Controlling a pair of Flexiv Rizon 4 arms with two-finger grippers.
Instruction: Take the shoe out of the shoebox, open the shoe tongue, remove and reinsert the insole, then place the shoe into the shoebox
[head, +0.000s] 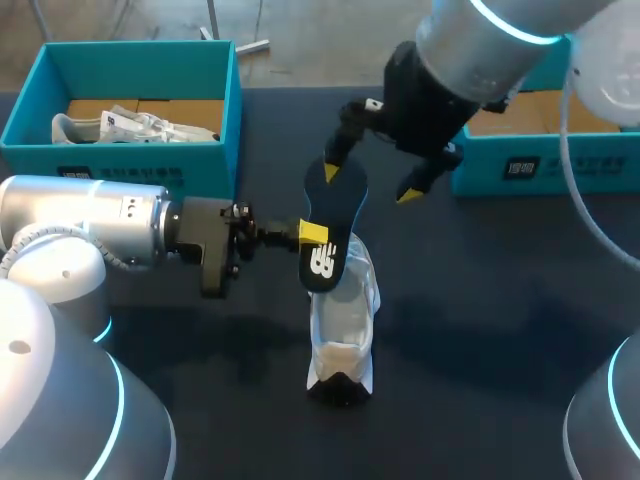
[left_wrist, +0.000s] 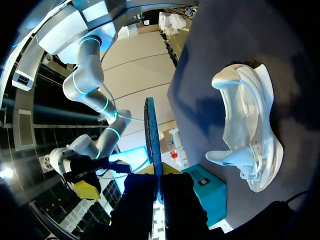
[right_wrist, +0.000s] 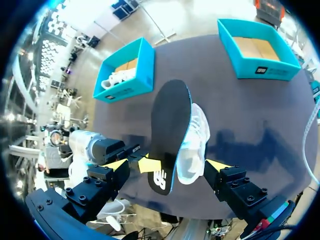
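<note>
I'm pinching the insole (head: 338, 205), which I judge light and floppy, at its near logo end with my left gripper (head: 312, 235), just above the white shoe (head: 345, 320) resting mid-table, while my right gripper (head: 370, 182) is hovering spread over the far end, where I'd steady it.

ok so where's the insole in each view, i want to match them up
head view: insole mid-picture, over the white shoe, pinched by the left fingers.
left wrist view: insole seen edge-on, a thin blue strip rising from between that arm's own fingers, with the shoe beside it.
right wrist view: insole ahead, between the open right fingers, over the shoe.
shared landmark: the white shoe.
</note>
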